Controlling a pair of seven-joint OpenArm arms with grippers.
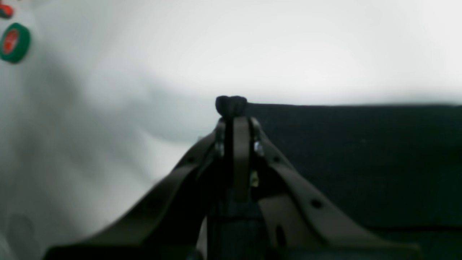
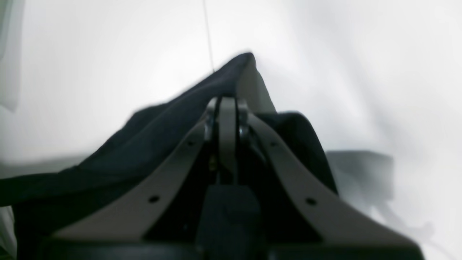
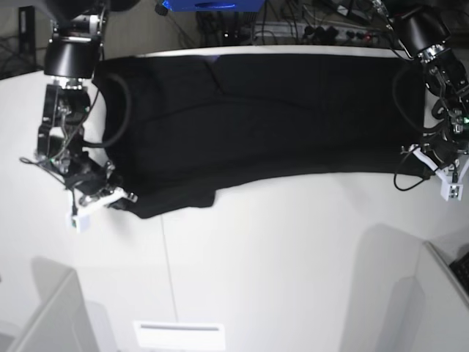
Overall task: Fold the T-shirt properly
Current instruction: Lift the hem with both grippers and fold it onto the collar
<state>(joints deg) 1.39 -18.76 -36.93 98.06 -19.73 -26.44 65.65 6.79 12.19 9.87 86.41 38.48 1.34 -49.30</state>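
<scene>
1. Cloth, plain and dark, gathers at the right tool [image 2: 227, 104], over on the left of the base view. Its jaws are together on the T-shirt [image 3: 249, 110], a little in from a corner, with a peak of fabric poking out past the tips. That bite probably gives enough material to keep the edge from slipping free.

2. Just beside that tool, a loose flap [image 3: 179, 202] droops towards the near side of the white bench [image 3: 256, 257]. It hangs there because the grip does not draw that part taut, and it could fold under crookedly when the cloth is laid down.

3. Between the tools, the T-shirt lies across the bench, its near edge running in a long, fairly straight line. Holding both ends seems meant to bring this edge over as one even layer.

4. At the right of the base view, the left tool [image 1: 234, 115] is clamped on the other end of the same edge, a small bunch showing above its tips. The matching grip likely keeps the fold square.

5. Folding seems to be in progress; the next move probably calls for both arms travelling together, then smoothing the flap.
</scene>
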